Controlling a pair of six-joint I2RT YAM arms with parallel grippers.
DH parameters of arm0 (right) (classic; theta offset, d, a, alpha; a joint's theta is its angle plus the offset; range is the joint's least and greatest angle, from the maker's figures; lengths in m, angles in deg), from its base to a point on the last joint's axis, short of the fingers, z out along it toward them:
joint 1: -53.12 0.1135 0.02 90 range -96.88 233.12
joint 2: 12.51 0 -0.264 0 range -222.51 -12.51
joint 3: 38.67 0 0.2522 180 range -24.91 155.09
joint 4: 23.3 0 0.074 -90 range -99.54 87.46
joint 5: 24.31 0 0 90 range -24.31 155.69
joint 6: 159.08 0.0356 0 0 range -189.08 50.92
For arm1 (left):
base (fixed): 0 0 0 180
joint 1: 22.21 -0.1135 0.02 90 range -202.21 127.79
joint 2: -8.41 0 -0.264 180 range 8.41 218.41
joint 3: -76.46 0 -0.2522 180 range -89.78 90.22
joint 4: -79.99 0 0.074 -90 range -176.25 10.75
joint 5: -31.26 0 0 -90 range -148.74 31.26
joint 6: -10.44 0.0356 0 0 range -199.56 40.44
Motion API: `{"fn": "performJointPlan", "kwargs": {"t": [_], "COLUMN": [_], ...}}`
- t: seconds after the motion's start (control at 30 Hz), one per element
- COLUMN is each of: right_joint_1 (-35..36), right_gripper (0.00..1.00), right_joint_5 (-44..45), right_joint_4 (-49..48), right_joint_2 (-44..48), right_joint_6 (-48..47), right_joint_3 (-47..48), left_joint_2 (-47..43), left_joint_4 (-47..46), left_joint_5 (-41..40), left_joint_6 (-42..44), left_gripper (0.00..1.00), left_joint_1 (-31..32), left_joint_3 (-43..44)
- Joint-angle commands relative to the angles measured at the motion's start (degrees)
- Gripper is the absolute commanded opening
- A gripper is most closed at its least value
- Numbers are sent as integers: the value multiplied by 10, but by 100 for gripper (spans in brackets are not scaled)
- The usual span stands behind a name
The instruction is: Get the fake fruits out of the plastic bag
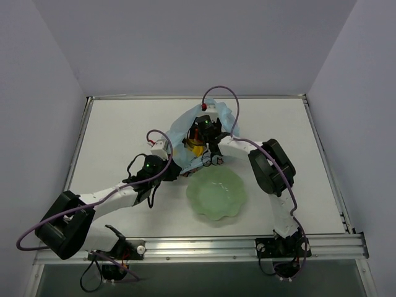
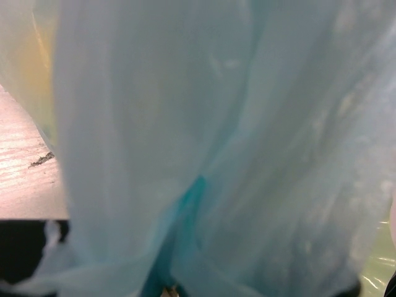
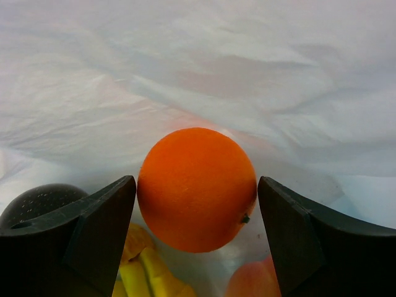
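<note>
The light-blue plastic bag (image 1: 185, 127) lies crumpled at the table's middle, its mouth toward the arms. My right gripper (image 1: 198, 143) reaches inside it. In the right wrist view, the right gripper (image 3: 196, 182) stands open around the orange (image 3: 197, 204); the left finger is at its skin, the right finger a little apart. Below lie yellow bananas (image 3: 145, 275), a peach-pink fruit (image 3: 250, 281) and a dark round fruit (image 3: 37, 198). My left gripper (image 1: 168, 148) is shut on the bag's left edge; blue film (image 2: 216, 124) fills its view, gathered at the left gripper (image 2: 166, 289).
A pale green scalloped bowl (image 1: 216, 193) sits just in front of the bag, between the two arms. The white table (image 1: 111, 130) is bounded by a metal rail at its near edge (image 1: 204, 244). Cables loop over both arms.
</note>
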Motion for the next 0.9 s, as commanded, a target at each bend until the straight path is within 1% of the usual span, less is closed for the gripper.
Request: {"fn": "performJointPlan", "kwargs": {"t": [0.0,0.03,0.07,0.13,0.17,0.2,0.33,0.37,0.43,0.47,0.53,0.73,0.77,0.83,0.87], "right_joint_1": [-4,-5,-4,0,2,3,26,32,37,38,40,68,73,90,99], "right_gripper": [75,70,60,49,38,36,35,35,35,35,36,36,36,36,36], "right_joint_5": [14,13,13,13,3,-2,-17,-17,-31,-39,-57,-59,-70,-84,-88], "right_joint_4": [-3,-3,-3,-21,-29,-33,-39,-37,-38,-40,-31,40,53,85,98], "right_joint_2": [-9,-8,-2,16,39,54,143,179,215,248,276,385,418,456,495], "right_joint_6": [10,9,9,6,4,0,-26,-26,-22,-14,-6,-5,-4,-1,2], "right_joint_3": [18,19,19,8,-6,-11,-52,-62,-101,-115,-149,-210,-227,-246,-266], "left_joint_2": [0,1,4,7,7,7,8,8,9,8,6,-21,-24,-27,-27], "left_joint_4": [-22,-21,-22,-22,-21,-22,-21,-22,-23,-24,-25,-26,-23,-23,-23], "left_joint_5": [6,6,6,5,5,4,3,2,2,1,-2,-16,-19,-19,-19], "left_joint_6": [12,12,13,15,15,15,16,16,16,16,15,20,21,22,22], "left_gripper": [2,2,2,2,2,2,2,2,2,2,2,2,2,2,2], "left_joint_1": [3,3,3,3,3,4,3,3,3,3,3,3,3,3,4], "left_joint_3": [8,8,9,11,10,10,12,12,12,12,11,2,3,0,1]}}
